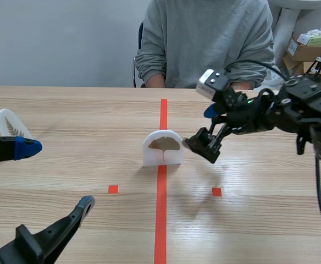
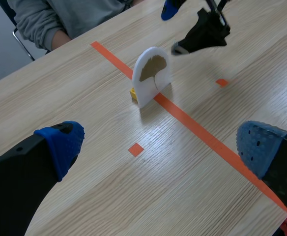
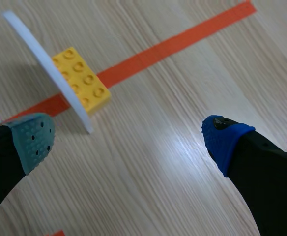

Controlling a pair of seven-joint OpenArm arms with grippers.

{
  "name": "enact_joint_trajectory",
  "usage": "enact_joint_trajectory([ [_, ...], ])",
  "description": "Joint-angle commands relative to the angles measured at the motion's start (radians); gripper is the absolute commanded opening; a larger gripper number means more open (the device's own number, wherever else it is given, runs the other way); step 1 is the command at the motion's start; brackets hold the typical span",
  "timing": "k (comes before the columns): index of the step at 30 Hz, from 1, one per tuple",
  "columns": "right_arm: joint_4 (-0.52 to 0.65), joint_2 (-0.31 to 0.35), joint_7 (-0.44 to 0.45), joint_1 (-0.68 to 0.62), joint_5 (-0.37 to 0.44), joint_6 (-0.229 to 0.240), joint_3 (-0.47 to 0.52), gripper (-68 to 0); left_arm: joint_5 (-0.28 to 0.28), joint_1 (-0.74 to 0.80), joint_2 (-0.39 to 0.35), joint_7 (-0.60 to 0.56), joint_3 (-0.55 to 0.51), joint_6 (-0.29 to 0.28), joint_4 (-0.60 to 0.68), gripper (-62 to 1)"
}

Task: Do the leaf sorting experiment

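High at the near edge, the left gripper (image 1: 56, 176) hangs with its blue-padded fingers (image 2: 62, 142) spread wide and nothing between them. Well ahead of it, the leaf card (image 1: 162, 147) stands upright on the orange tape line (image 1: 161, 220). It is a white arch with a brown, fan-shaped ginkgo leaf on its face, propped from behind by a yellow brick (image 3: 82, 81). The right gripper (image 1: 200, 127) sits just beside the card's edge, jaws apart and not touching it, with the card ahead of its grey-green pad. A second white card (image 1: 11, 124) with a feathery leaf shows just beyond the left gripper's upper finger. A person in a grey sweater (image 1: 204, 38) sits across the table (image 1: 67, 110).
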Motion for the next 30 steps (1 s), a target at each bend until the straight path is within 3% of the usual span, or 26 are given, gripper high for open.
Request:
enact_joint_trajectory([
  [1,0.006,-0.026,0.023,0.008,-0.020,0.001,0.002,-5.6,-0.006,-0.003,0.002,-0.014,-0.003,0.002,0.004,1.4],
  [6,-0.052,-0.117,0.038,0.024,-0.106,-0.001,-0.046,-5.6,-0.006,-0.003,0.002,-0.014,-0.003,0.002,0.004,1.4],
  [10,-0.064,-0.153,0.044,0.021,-0.113,-0.035,-0.083,-5.6,-0.006,-0.003,0.002,-0.014,-0.003,0.002,0.004,1.4],
  [15,-0.064,-0.155,0.053,0.018,-0.113,-0.061,-0.102,-6.7,-0.006,-0.003,0.002,-0.014,-0.003,0.002,0.004,1.4],
  [30,-0.064,-0.130,0.064,-0.002,-0.111,-0.087,-0.102,-26.4,-0.006,-0.005,0.002,-0.014,-0.003,0.002,0.004,1.4],
])
